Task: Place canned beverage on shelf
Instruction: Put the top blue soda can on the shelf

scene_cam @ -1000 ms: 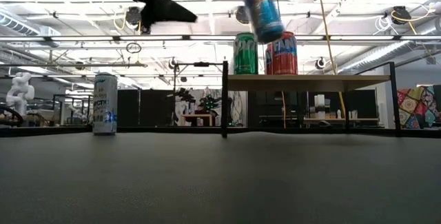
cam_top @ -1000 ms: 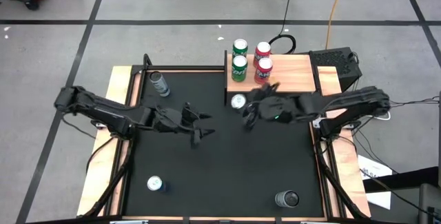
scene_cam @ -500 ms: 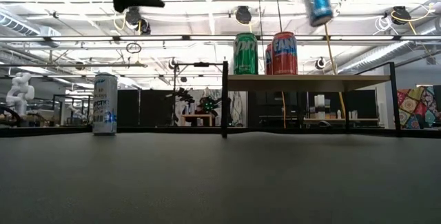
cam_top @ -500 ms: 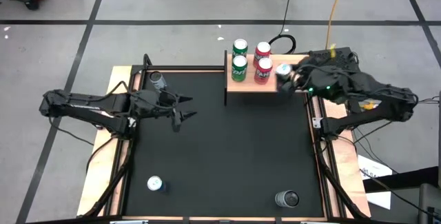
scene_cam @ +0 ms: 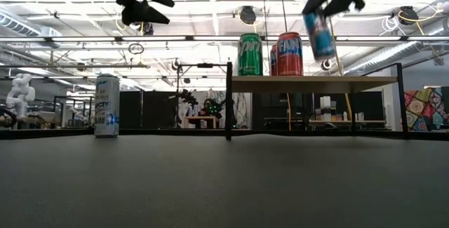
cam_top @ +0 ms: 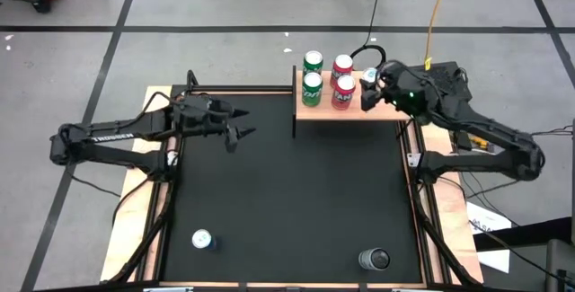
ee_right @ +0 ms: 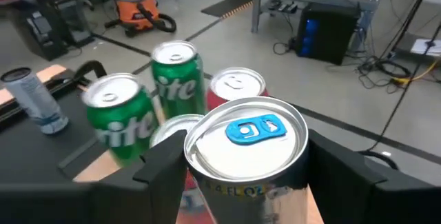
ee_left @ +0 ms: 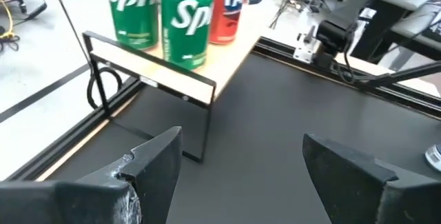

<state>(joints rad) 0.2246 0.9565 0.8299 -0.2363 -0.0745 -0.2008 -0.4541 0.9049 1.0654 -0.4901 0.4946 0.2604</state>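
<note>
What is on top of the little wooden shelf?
Four cans stand on the shelf: two green cans and two red cans. The right gripper holds a blue can tilted just above the board, not set down yet. The rear red can is mostly hidden in the low view.

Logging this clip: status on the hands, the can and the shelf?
Right hand shut on blue can, tilted, above the shelf beside four cans. Left hand open, empty, over the mat's far left. Landing spot looks open.
</note>
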